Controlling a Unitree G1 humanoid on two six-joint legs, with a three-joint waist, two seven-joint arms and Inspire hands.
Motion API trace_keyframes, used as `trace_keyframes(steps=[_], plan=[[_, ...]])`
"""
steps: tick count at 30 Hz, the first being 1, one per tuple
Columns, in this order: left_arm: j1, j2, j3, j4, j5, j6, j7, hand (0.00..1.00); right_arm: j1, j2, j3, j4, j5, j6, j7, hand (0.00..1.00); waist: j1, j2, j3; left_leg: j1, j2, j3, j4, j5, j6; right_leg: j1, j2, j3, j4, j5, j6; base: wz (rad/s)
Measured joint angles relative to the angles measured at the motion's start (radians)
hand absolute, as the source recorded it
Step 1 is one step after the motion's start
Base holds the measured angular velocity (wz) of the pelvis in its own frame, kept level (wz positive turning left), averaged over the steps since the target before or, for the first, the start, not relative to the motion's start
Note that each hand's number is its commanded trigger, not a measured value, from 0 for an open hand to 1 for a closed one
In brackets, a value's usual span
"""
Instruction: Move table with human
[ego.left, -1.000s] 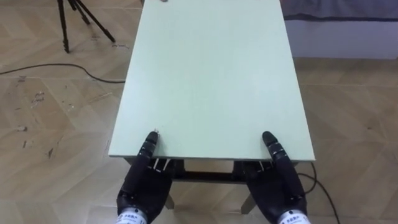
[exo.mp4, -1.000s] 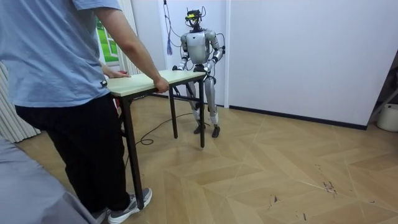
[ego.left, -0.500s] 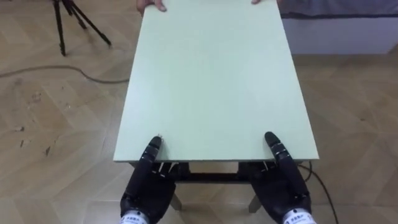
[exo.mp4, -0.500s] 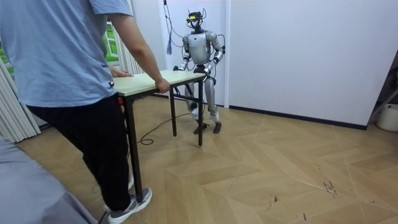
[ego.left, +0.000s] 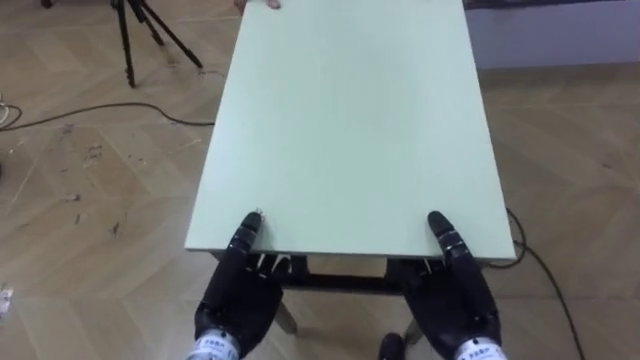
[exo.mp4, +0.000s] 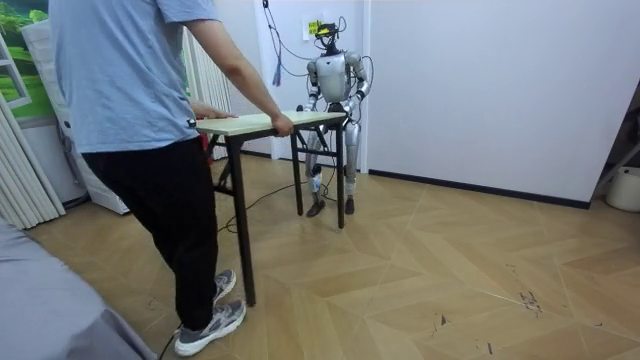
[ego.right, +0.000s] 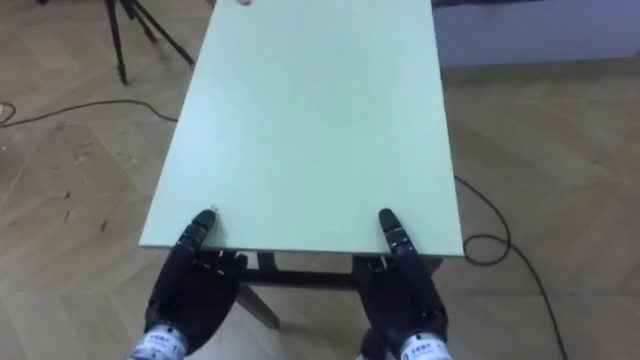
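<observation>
pale green desk (ego.left: 350, 130) stretched straight ahead of both hands, its long axis running away from them to the person (exo.mp4: 140, 100) holding the far end. the left hand (ego.left: 238, 300) and right hand (ego.left: 455, 300) each pinched the near edge, thumb on top, palm below, equally near. open floor (ego.left: 90, 250) lay outside each hand; a tripod (ego.left: 140, 30) stood far ahead of the left, a cable (ego.left: 540, 260) just outside the right.
</observation>
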Motion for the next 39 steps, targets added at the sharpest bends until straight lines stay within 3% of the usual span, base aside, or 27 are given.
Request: trace_keyframes(steps=[2,4,5,7,8,9,10,14,16,17,19,20,21,22,23,24,25,26,27,28,29,30,31,32,34,37,39], plan=[[0.008,0.005,0.002,-0.003,0.013,0.0,-0.01,1.0,0.005,-0.011,0.005,-0.002,0.015,0.007,0.0,1.0,0.02,-0.017,-0.0034,0.006,-0.005,0.038,-0.035,0.035,-0.003,0.098,-0.041,0.014,0.123,-0.048,0.01,-0.09],[0.018,0.01,0.017,-0.02,0.013,0.001,-0.02,1.0,0.0,-0.008,0.024,-0.012,0.016,-0.003,0.0,1.0,0.054,-0.045,0.0007,-0.03,-0.005,0.065,-0.005,0.043,-0.007,0.231,-0.089,0.034,0.11,-0.025,0.015,-0.41],[0.017,0.008,0.022,-0.02,0.016,0.001,-0.021,1.0,-0.005,-0.007,0.03,-0.011,0.016,-0.009,-0.003,1.0,0.061,-0.054,0.0076,-0.041,0.003,0.063,0.016,0.043,-0.01,0.229,-0.071,0.036,0.086,-0.032,0.027,-0.29],[0.023,0.01,0.024,-0.027,0.02,0.001,-0.022,1.0,-0.008,0.002,0.037,-0.011,0.018,-0.013,-0.009,1.0,0.071,-0.038,-0.0036,-0.077,0.003,0.001,0.001,0.067,-0.014,0.223,0.009,0.067,0.008,-0.02,0.046,-0.19],[0.024,0.009,0.025,-0.03,0.02,-0.002,-0.024,1.0,-0.013,0.005,0.036,-0.011,0.018,-0.013,-0.009,1.0,0.076,-0.035,-0.0061,-0.083,0.004,-0.004,-0.013,0.076,-0.011,0.227,0.019,0.079,-0.025,-0.025,0.058,-0.3],[0.024,0.011,0.032,-0.041,0.023,-0.004,-0.025,1.0,-0.024,0.011,0.036,-0.011,0.018,-0.007,-0.009,1.0,0.081,-0.05,-0.0033,-0.09,0.002,0.004,-0.038,0.096,-0.005,0.236,0.019,0.085,-0.087,-0.045,0.094,-0.31],[0.024,0.012,0.038,-0.046,0.028,-0.004,-0.025,1.0,-0.029,0.013,0.033,-0.011,0.018,-0.002,-0.01,1.0,0.081,-0.059,-0.0015,-0.096,0.001,0.011,-0.042,0.102,-0.001,0.239,0.015,0.085,-0.111,-0.054,0.104,-0.36],[0.002,0.011,0.047,-0.056,0.051,-0.001,-0.019,1.0,-0.034,0.039,0.027,-0.015,0.012,-0.011,-0.013,1.0,0.08,-0.105,0.0045,-0.141,-0.017,0.073,-0.031,0.116,0.031,0.254,-0.017,0.106,-0.168,-0.122,0.085,-0.09],[-0.017,0.021,0.04,-0.057,0.054,-0.001,-0.012,1.0,-0.04,0.044,0.028,-0.015,0.016,-0.015,-0.014,1.0,0.085,-0.127,0.0029,-0.166,-0.017,0.122,-0.026,0.118,0.047,0.3,-0.016,0.102,-0.171,-0.176,0.079,0.04],[-0.02,0.022,0.04,-0.057,0.054,-0.002,-0.012,1.0,-0.044,0.042,0.028,-0.015,0.016,-0.015,-0.014,1.0,0.089,-0.129,0.0036,-0.175,-0.016,0.124,-0.019,0.119,0.048,0.315,-0.013,0.1,-0.184,-0.187,0.077,-0.12],[-0.024,0.019,0.058,-0.059,0.054,-0.003,-0.018,1.0,-0.07,0.036,0.028,-0.014,0.013,-0.013,-0.014,1.0,0.11,-0.128,0.0042,-0.232,0.005,0.138,0.032,0.124,0.045,0.381,0.003,0.094,-0.344,-0.259,0.075,-0.23],[-0.025,0.018,0.058,-0.059,0.054,-0.002,-0.018,1.0,-0.076,0.037,0.028,-0.013,0.013,-0.013,-0.016,1.0,0.114,-0.128,0.0044,-0.245,0.01,0.138,0.044,0.129,0.042,0.389,0.01,0.087,-0.373,-0.272,0.074,-0.07],[-0.026,0.009,0.067,-0.057,0.055,0.001,-0.017,1.0,-0.087,0.037,0.024,-0.003,0.016,-0.006,-0.017,1.0,0.114,-0.118,0.0092,-0.261,0.031,0.125,0.057,0.144,0.034,0.39,0.036,0.075,-0.398,-0.277,0.085,0.09],[-0.023,0.015,0.07,-0.057,0.059,0.003,-0.019,1.0,-0.086,0.042,0.021,0.007,0.016,0.003,-0.017,1.0,0.119,-0.114,0.0118,-0.264,0.051,0.114,0.042,0.172,0.023,0.377,0.067,0.067,-0.397,-0.264,0.061,0.09],[-0.022,0.015,0.067,-0.057,0.065,0.004,-0.019,1.0,-0.088,0.044,0.02,0.012,0.016,0.008,-0.016,1.0,0.121,-0.114,0.0119,-0.263,0.059,0.107,0.027,0.187,0.016,0.372,0.083,0.067,-0.398,-0.256,0.05,0.13],[-0.021,0.016,0.068,-0.056,0.07,0.005,-0.019,1.0,-0.091,0.055,0.019,0.022,0.016,0.012,-0.016,1.0,0.122,-0.113,0.0127,-0.265,0.063,0.088,-0.012,0.231,0.006,0.362,0.11,0.052,-0.404,-0.239,0.027,0.17],[-0.022,0.017,0.069,-0.056,0.07,0.005,-0.019,1.0,-0.091,0.061,0.017,0.023,0.016,0.012,-0.016,1.0,0.122,-0.109,0.0136,-0.266,0.067,0.078,-0.037,0.255,0.002,0.358,0.124,0.045,-0.411,-0.23,0.018,0.26],[-0.022,0.018,0.073,-0.056,0.071,0.006,-0.019,1.0,-0.091,0.065,0.014,0.024,0.013,0.016,-0.016,1.0,0.126,-0.1,0.0151,-0.265,0.076,0.055,-0.084,0.306,-0.011,0.35,0.151,0.03,-0.427,-0.207,-0.004,0.23],[-0.023,0.018,0.073,-0.056,0.071,0.012,-0.019,1.0,-0.091,0.065,0.014,0.024,0.013,0.014,-0.016,1.0,0.131,-0.091,0.015,-0.261,0.082,0.024,-0.14,0.368,-0.032,0.337,0.177,0.024,-0.437,-0.186,-0.029,0.15],[-0.024,0.015,0.071,-0.056,0.072,0.013,-0.018,1.0,-0.089,0.063,0.014,0.023,0.012,0.006,-0.016,1.0,0.143,-0.084,0.014,-0.249,0.084,-0.016,-0.218,0.443,-0.076,0.321,0.196,0.017,-0.456,-0.16,-0.05,0.0],[-0.024,0.014,0.07,-0.056,0.072,0.013,-0.018,1.0,-0.089,0.061,0.014,0.022,0.012,0.003,-0.016,1.0,0.15,-0.08,0.0136,-0.241,0.086,-0.04,-0.256,0.481,-0.111,0.315,0.201,0.008,-0.469,-0.145,-0.059,-0.16],[-0.021,0.01,0.073,-0.056,0.072,0.013,-0.018,1.0,-0.092,0.048,0.013,0.021,0.011,0.001,-0.014,1.0,0.156,-0.069,0.015,-0.239,0.099,-0.07,-0.233,0.464,-0.126,0.303,0.2,-0.017,-0.482,-0.122,-0.075,-0.29],[-0.007,0.005,0.07,-0.056,0.066,0.014,-0.018,1.0,-0.093,0.036,0.018,0.021,0.01,-0.002,-0.016,1.0,0.164,-0.059,0.0144,-0.239,0.111,-0.073,-0.089,0.34,-0.126,0.301,0.202,-0.023,-0.481,-0.109,-0.093,-0.26],[0.001,0.001,0.069,-0.056,0.064,0.014,-0.018,1.0,-0.093,0.032,0.02,0.021,0.009,-0.005,-0.019,1.0,0.164,-0.054,0.0135,-0.237,0.116,-0.074,-0.004,0.281,-0.118,0.303,0.202,-0.027,-0.481,-0.104,-0.097,-0.1],[0.004,-0.016,0.064,-0.055,0.06,0.027,-0.013,1.0,-0.092,0.025,0.024,0.02,0.009,-0.027,-0.019,1.0,0.159,-0.021,0.0142,-0.189,0.157,-0.081,0.264,0.116,-0.145,0.296,0.219,-0.039,-0.47,-0.092,-0.114,0.08],[0.001,-0.037,0.077,-0.055,0.068,0.035,-0.013,1.0,-0.095,0.039,0.014,0.012,-0.023,-0.037,-0.019,1.0,0.134,0.022,0.0162,-0.047,0.199,-0.137,0.354,0.041,-0.159,0.255,0.26,-0.061,-0.436,-0.084,-0.129,0.15],[-0.009,-0.043,0.075,-0.055,0.069,0.035,-0.013,1.0,-0.104,0.038,0.011,0.011,-0.027,-0.044,-0.019,1.0,0.126,0.042,0.0164,0.053,0.196,-0.159,0.321,0.046,-0.166,0.218,0.273,-0.069,-0.41,-0.082,-0.131,0.04]])
